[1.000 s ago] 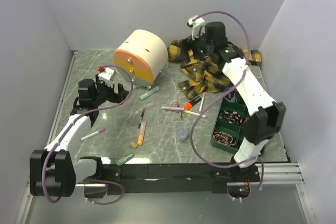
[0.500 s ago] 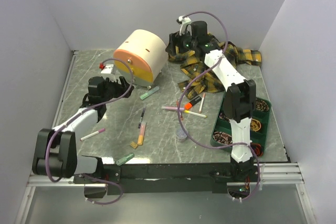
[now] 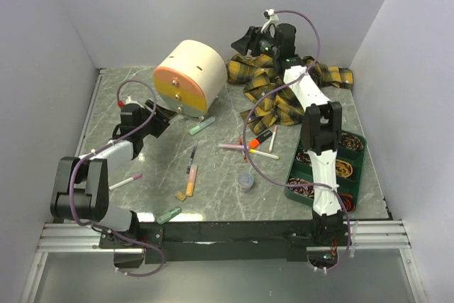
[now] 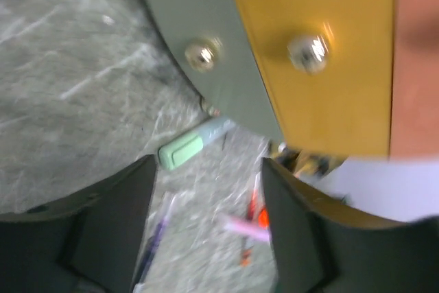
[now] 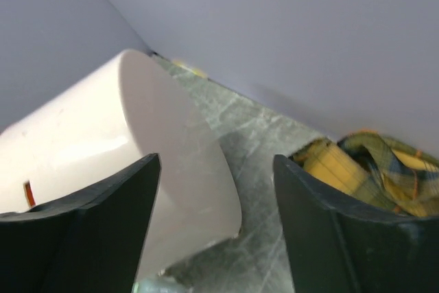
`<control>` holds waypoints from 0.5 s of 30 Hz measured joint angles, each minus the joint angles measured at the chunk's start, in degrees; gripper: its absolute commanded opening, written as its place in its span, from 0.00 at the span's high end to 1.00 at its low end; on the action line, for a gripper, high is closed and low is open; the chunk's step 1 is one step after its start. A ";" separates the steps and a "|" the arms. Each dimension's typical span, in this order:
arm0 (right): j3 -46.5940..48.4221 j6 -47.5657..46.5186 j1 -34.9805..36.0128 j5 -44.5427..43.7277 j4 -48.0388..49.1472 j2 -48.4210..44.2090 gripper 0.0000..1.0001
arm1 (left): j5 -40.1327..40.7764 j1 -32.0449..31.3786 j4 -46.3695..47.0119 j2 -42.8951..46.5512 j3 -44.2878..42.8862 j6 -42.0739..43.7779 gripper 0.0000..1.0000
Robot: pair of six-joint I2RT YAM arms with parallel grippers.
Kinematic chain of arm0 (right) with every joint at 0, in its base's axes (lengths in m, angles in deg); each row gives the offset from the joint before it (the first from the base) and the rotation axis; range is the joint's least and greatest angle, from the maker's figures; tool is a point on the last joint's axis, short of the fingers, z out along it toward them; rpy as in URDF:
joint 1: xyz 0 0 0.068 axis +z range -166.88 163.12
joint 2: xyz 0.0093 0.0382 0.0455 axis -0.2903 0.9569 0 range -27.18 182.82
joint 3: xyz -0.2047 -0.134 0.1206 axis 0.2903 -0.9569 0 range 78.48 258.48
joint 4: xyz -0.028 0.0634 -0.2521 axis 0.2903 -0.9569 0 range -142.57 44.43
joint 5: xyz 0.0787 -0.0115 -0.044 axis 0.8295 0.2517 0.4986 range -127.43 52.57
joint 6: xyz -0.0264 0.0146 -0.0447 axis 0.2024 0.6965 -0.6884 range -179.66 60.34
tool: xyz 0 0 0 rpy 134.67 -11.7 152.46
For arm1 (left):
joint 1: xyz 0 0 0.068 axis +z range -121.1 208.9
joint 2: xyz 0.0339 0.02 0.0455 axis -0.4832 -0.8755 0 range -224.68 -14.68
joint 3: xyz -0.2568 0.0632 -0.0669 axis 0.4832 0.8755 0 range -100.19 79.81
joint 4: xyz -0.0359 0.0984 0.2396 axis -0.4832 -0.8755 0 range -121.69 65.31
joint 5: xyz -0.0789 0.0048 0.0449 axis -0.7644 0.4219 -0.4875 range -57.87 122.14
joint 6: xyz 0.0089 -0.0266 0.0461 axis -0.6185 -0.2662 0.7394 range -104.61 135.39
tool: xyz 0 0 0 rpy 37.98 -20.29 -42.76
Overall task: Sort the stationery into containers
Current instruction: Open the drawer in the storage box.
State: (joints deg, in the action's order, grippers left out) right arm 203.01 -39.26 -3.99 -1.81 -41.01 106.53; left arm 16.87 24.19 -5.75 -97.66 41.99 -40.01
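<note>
Left gripper (image 3: 156, 120): released and empty, low over the tabletop (image 3: 142, 154) at the left, just beside the front of the drawer box (image 3: 191, 69). In the left wrist view its jaws stand apart and point at the front's two small knobs (image 4: 306, 51).

Right gripper (image 3: 245, 40): released, grasping nothing, raised at the far side above the plaid shirt (image 3: 284, 94). The right wrist view looks past the spread jaws at the cream side of the box.

Containers: the drawer box stands slightly left of centre and its drawers look closed. The green tray (image 3: 292, 175) sits at the near right edge, and its visible compartments hold coiled rubber bands (image 3: 345, 168).

Loose stationery:
- Centre: a pale green highlighter (image 3: 202, 127) near the foot of the box, a black pen (image 3: 193, 154), an orange marker (image 3: 190, 182), and the small grey pot (image 3: 246, 181).
- Centre right: a cluster of pink, orange and white pens (image 3: 252, 147) between the shirt and the tray.
- Near left: a pink pen (image 3: 125, 182).
- Near edge: a second green highlighter (image 3: 169, 215).

Done: no pen, marker or highlighter can be seen in either container.

Left: by this showing, nearly everything. The task looks to be at its start.

Step in hand: probably opening a drawer with the left gripper, since it faces the knobs.
</note>
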 measured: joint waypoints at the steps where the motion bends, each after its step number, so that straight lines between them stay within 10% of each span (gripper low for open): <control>1: 0.98 0.94 0.13 -0.04 1.18 0.94 0.28 | 0.28 0.44 0.00 -0.63 -0.26 -2.43 0.40; 15: 6.08 6.91 0.39 -2.25 10.05 8.20 0.31 | -0.72 2.49 6.73 -12.44 -2.38 -19.10 0.51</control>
State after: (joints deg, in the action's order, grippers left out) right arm 209.09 -32.35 -3.60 -4.06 -30.96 114.72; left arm 16.15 26.68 0.98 -110.10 39.61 -59.11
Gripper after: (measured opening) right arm 0.696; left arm 0.513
